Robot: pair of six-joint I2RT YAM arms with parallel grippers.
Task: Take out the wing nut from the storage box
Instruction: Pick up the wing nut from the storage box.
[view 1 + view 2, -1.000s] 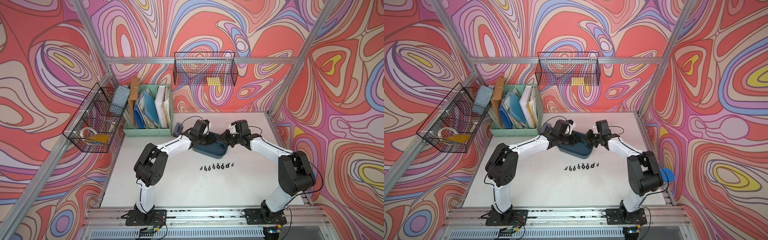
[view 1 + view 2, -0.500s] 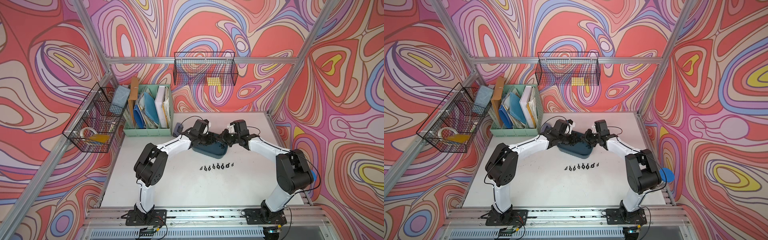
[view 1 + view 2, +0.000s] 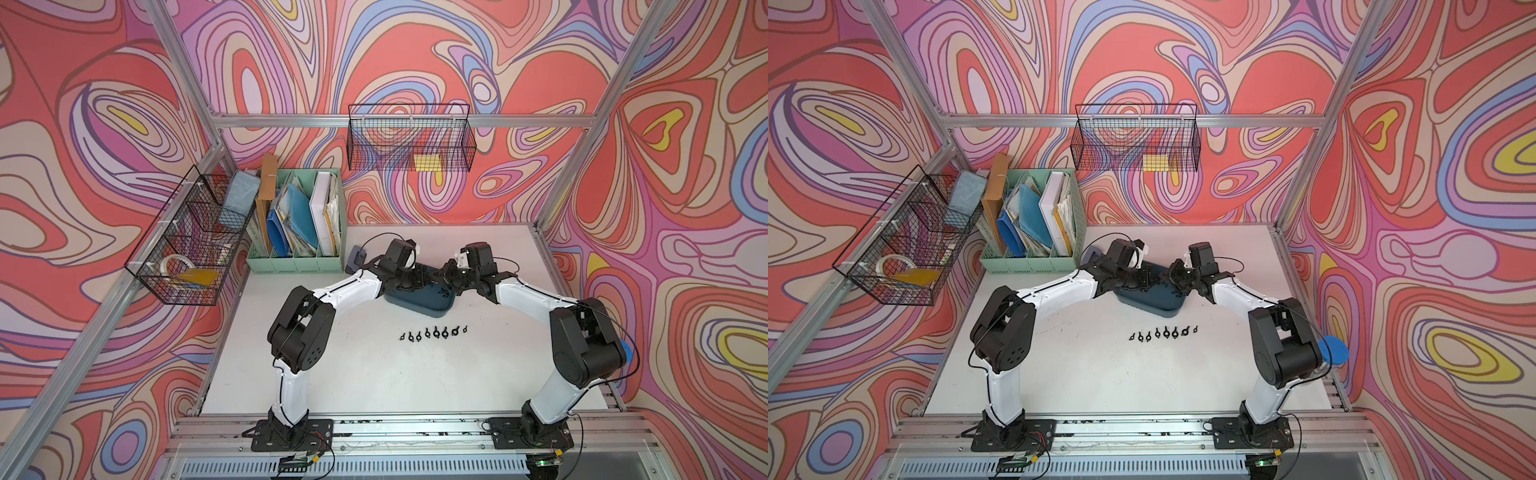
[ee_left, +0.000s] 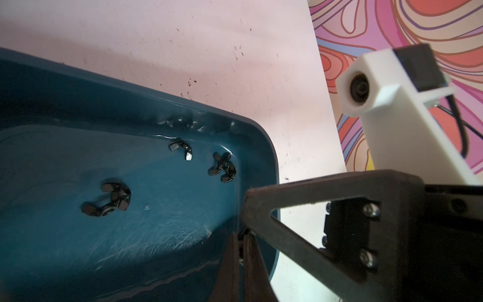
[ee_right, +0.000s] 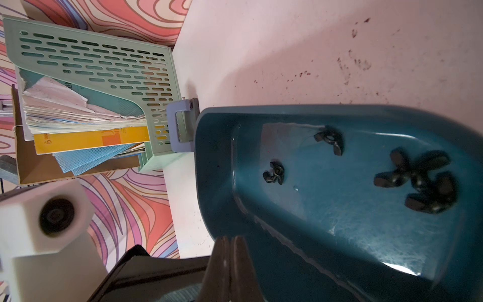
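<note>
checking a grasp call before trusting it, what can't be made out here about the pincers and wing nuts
left pincer, left wrist view: shut above the storage box, at the right pincer's tips; its own fingers hide whether it pinches anything
right pincer, right wrist view: shut; same doubt
wing nuts in the box, both top views: too small, partly covered by the pincers
nearest clump, right wrist view: blurred, count unclear

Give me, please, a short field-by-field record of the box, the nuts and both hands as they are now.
box: teal, on the table, both hands at it.
nuts in box: black, loose on its floor in three spots; some overlap, count unsure.
nuts on table: eight in a row, apart from the box.
left hand: shut, tips above the box; whether it holds anything is unclear.
right hand: shut, beside the left hand's tips; whether it holds anything is unclear.
</note>
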